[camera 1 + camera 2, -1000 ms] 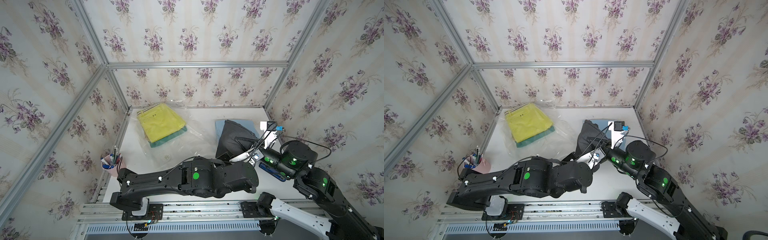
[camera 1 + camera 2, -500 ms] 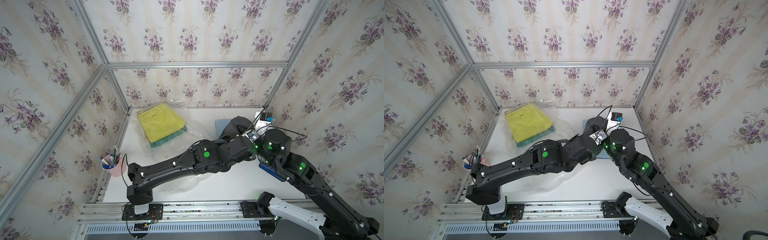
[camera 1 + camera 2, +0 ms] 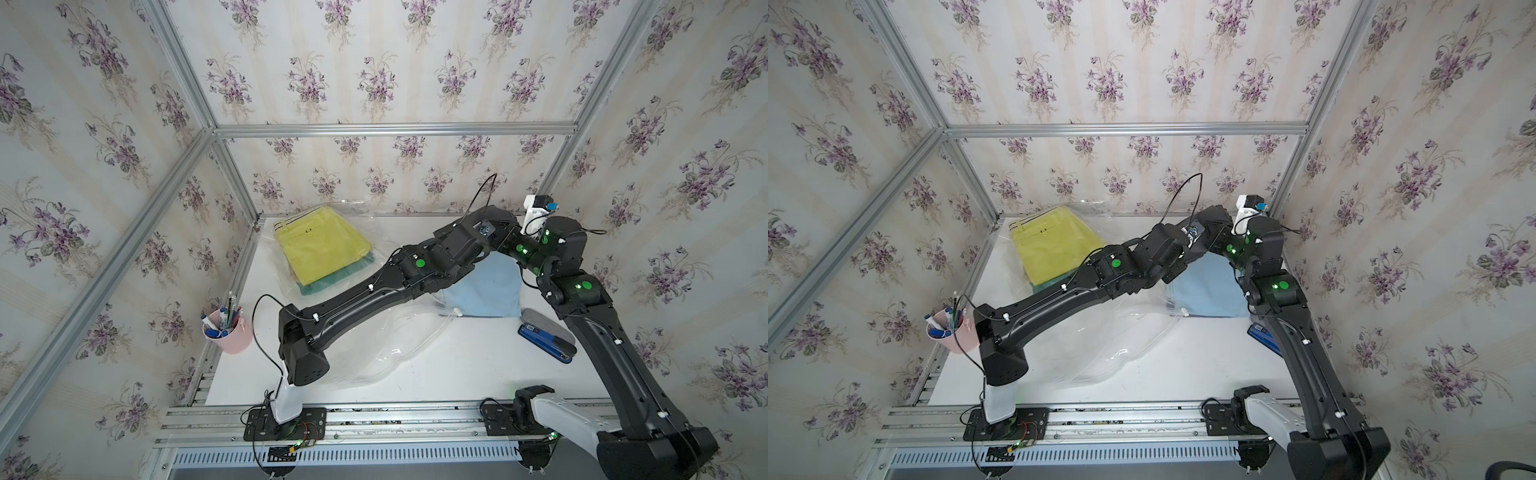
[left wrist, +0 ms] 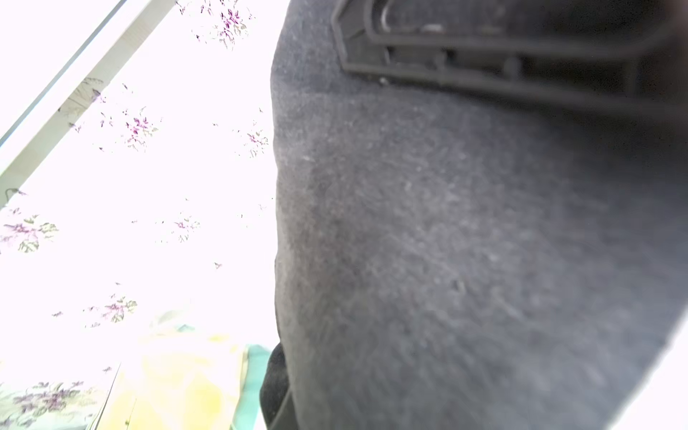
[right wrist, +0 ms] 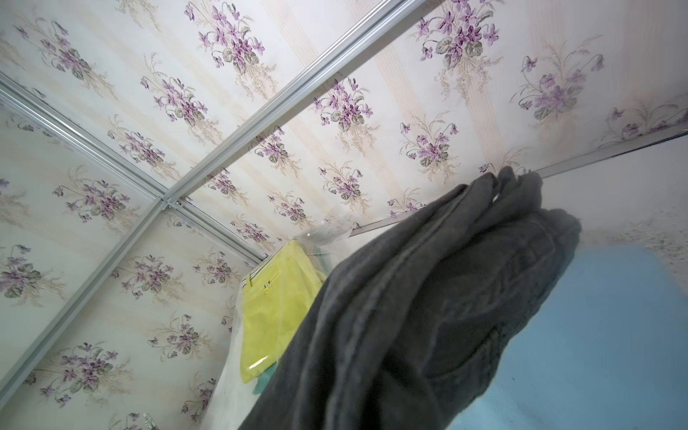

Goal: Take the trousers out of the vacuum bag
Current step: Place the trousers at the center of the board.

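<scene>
Cloth of black trousers (image 5: 409, 316) aloft — left end effector (image 4: 484, 63) and right end effector (image 3: 506, 240) pinch it.

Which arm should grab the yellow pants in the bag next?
Probably the left arm: its base stands on the side where the yellow-green trousers lie in the vacuum bag. The right arm is based across the table. Both grip the black trousers now.
</scene>
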`<state>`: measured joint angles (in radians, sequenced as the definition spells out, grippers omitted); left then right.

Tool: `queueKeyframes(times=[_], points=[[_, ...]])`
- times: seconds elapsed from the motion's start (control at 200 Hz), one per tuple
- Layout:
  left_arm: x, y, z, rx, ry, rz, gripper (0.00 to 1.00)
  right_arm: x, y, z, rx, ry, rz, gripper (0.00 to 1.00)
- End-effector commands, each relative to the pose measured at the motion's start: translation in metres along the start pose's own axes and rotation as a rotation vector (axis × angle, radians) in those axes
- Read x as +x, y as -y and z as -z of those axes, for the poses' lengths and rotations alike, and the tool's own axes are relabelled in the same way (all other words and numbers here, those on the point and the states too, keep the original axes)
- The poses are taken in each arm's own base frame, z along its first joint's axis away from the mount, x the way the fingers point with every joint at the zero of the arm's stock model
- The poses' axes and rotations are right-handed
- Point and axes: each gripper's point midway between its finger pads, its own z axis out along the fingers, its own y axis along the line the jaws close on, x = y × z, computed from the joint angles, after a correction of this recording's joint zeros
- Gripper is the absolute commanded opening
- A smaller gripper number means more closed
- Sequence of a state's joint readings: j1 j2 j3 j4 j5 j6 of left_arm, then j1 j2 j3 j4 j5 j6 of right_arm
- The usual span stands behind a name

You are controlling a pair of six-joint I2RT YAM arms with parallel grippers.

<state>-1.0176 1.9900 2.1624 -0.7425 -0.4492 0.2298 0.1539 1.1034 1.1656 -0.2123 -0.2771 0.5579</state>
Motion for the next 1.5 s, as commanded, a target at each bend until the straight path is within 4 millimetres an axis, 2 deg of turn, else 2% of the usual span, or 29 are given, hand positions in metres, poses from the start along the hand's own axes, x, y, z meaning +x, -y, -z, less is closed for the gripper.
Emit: queueKeyframes(times=[0.0, 0.175, 0.305, 0.485, 0.619, 0.799, 0.924, 1.099, 1.239, 1.364, 1.494], points=[[-0.023, -0.019, -0.015, -0.064, 0.081, 0.01, 0.13, -0.018, -0.023, -0.011, -0.219, 0.008, -0.047, 0.0], [-0.034, -0.041, -0.052, -0.156, 0.099, -0.031, 0.13, -0.029, -0.007, -0.038, -0.331, 0.001, -0.12, 0.0], [-0.034, -0.057, -0.082, -0.201, 0.091, -0.043, 0.13, -0.035, 0.005, -0.055, -0.363, 0.004, -0.139, 0.0], [-0.041, -0.081, -0.099, -0.266, 0.128, -0.043, 0.15, -0.038, 0.025, -0.075, -0.416, -0.004, -0.179, 0.0], [-0.033, -0.088, -0.113, -0.286, 0.115, -0.053, 0.16, -0.032, 0.046, -0.087, -0.412, -0.012, -0.22, 0.0], [-0.012, -0.072, -0.132, -0.253, 0.062, -0.047, 0.16, -0.008, 0.078, -0.089, -0.377, -0.032, -0.271, 0.0], [0.0, -0.06, -0.137, -0.213, 0.035, -0.026, 0.15, 0.007, 0.097, -0.081, -0.362, -0.04, -0.308, 0.0], [0.008, -0.032, -0.132, -0.179, 0.026, -0.03, 0.17, 0.029, 0.117, -0.067, -0.32, -0.053, -0.345, 0.0], [0.019, -0.011, -0.128, -0.14, 0.005, -0.012, 0.22, 0.056, 0.135, -0.054, -0.279, -0.081, -0.384, 0.0], [0.033, 0.01, -0.125, -0.119, -0.016, -0.039, 0.29, 0.078, 0.149, -0.041, -0.237, -0.102, -0.407, 0.0], [0.049, 0.03, -0.123, -0.099, -0.045, -0.053, 0.32, 0.093, 0.16, -0.03, -0.184, -0.116, -0.418, 0.0]])
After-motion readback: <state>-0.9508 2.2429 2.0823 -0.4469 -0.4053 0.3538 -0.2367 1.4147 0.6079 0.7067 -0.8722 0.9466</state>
